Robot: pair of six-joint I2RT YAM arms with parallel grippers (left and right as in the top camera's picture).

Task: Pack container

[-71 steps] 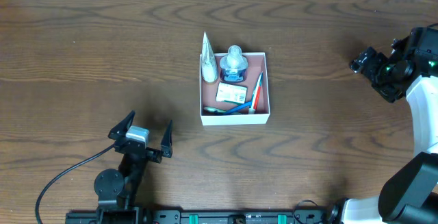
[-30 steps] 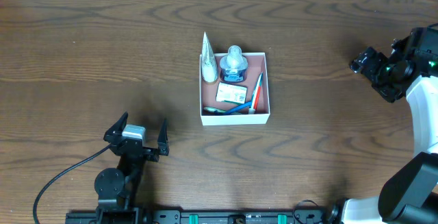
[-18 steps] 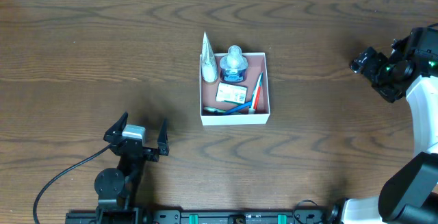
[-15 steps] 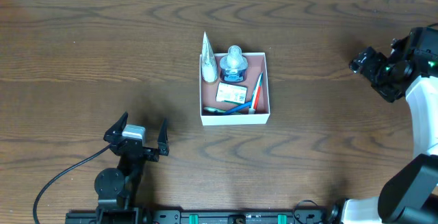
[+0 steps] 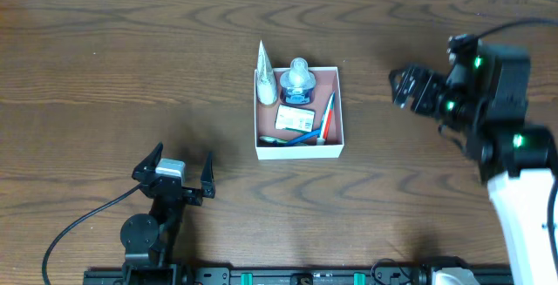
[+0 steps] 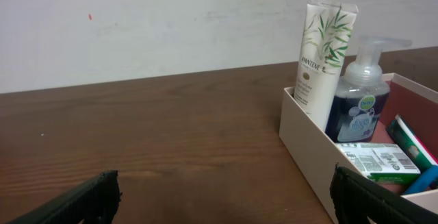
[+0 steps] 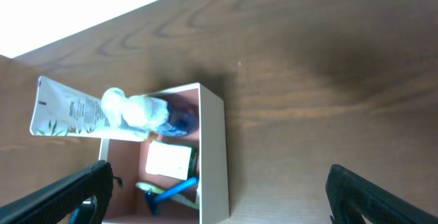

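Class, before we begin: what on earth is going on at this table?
Two robot arms are on either side of a white container with toiletries. A tube, a pump bottle and a small packet already sit inside. Neither arm holds anything: the left tool is open, well clear of the container, and the right tool is open off to its right, not touching it.

Robot lab bench: wood-grain table (image 5: 105,76), plain white wall (image 6: 171,25), cabled arm (image 5: 144,228).

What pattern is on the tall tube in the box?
The tube is white with green leaves; left wrist view.
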